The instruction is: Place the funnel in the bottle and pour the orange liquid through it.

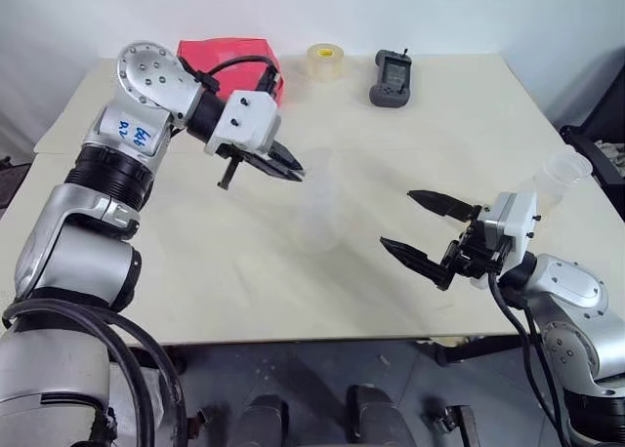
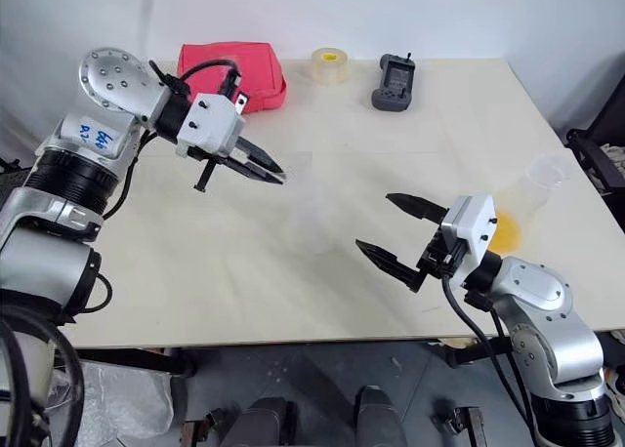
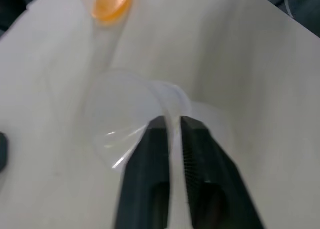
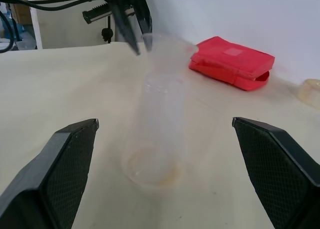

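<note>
Cream table point(image 1: 195, 291) bears the faint bottle point(image 1: 320, 208); funnel point(image 3: 131, 120) at its mouth, rim between the left gripper's point(image 1: 289, 166) barely parted fingers; right gripper point(image 1: 422, 227) spread, empty; arm writing illegible.

Both eye views look forward and down from the head over the table point(image 1: 410, 301), seeing nearly the same scene, the right eye shifted slightly sideways. The left wrist camera looks steeply down, close over the funnel point(image 3: 127, 116), with the orange liquid point(image 3: 111, 3) far off at its 11 o'clock. The right wrist camera looks low and level across the table, the bottle point(image 4: 159, 134) close at 12 o'clock, the red pouch point(image 4: 232, 63) beyond.
</note>
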Action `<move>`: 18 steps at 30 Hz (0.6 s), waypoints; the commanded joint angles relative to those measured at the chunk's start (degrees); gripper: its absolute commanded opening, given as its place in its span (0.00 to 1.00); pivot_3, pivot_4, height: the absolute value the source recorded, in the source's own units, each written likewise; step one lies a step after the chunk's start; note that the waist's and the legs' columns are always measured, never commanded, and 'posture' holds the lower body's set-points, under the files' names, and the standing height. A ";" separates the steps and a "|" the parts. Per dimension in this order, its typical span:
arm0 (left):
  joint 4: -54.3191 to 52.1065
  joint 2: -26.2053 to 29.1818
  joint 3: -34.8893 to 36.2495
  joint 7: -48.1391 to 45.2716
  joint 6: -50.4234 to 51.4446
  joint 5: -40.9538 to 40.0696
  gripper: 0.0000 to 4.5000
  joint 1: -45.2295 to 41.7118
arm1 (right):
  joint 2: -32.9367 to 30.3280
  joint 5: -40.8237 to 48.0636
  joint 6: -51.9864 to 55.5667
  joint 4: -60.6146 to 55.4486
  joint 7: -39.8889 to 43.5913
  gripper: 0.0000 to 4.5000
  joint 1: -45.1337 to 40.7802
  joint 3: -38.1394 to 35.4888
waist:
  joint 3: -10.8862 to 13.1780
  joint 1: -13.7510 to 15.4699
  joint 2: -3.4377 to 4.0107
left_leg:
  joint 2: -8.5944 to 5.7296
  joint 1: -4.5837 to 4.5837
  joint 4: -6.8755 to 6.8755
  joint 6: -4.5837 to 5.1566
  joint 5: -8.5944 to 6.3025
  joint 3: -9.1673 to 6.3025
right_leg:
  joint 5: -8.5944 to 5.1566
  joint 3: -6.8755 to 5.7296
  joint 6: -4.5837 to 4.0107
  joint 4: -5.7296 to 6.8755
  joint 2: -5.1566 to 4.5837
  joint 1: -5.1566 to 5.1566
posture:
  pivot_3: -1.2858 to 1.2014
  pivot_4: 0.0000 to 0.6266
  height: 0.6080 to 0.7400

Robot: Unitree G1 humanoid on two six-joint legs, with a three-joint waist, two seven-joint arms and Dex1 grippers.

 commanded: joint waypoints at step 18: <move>-4.17 -0.67 18.44 -0.54 18.73 -9.30 1.00 4.18 | -2.81 -4.41 0.99 -3.29 -7.14 1.00 5.87 -7.71 | -0.01 0.00 0.03 | -0.01 -0.02 0.01 0.00 0.00 0.00 | 0.00 0.01 0.00 0.02 0.02 -0.02 | 0.52 0.24 1.00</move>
